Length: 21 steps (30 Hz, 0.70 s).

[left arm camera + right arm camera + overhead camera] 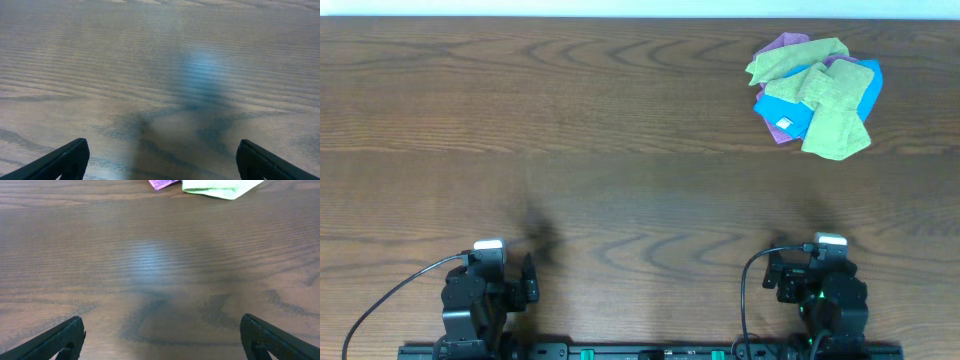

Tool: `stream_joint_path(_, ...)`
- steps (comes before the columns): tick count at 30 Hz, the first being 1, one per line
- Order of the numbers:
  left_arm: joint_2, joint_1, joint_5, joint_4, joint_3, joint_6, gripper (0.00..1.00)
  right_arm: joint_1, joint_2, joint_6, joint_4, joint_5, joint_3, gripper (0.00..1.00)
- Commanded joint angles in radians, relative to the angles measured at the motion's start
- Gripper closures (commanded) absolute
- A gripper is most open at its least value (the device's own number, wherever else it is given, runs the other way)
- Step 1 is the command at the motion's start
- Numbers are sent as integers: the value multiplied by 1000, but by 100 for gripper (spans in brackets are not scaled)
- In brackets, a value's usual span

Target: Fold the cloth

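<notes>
Dark wood-grain desk (570,130) fills the overhead view, with a cloth heap (815,95) at the upper right, where green cloth (835,128), blue cloth (798,115) and purple cloth (778,45) lie crumpled over one another. Left pincer (160,162) and right pincer (160,340) sit near the bottom edge, both spread wide and holding nothing, well apart from the heap. Likely trouble: a pinch into that tangle may catch two layers and drag the whole lot, and the left arm probably faces a long reach.
</notes>
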Motion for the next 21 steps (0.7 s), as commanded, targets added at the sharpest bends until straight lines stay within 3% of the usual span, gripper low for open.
stream_joint_path(1,-9,-3,-26,-63,-10,37,5,7,-11,16,0,17,-14,1)
stream_joint_path(16,-9,-3,-26,-63,-10,37,5,7,-8,22,5,9,-8,1)
stream_joint_path(21,-9,-3,-26,-63,-10,37,5,6,64,41,22,15,63,1)
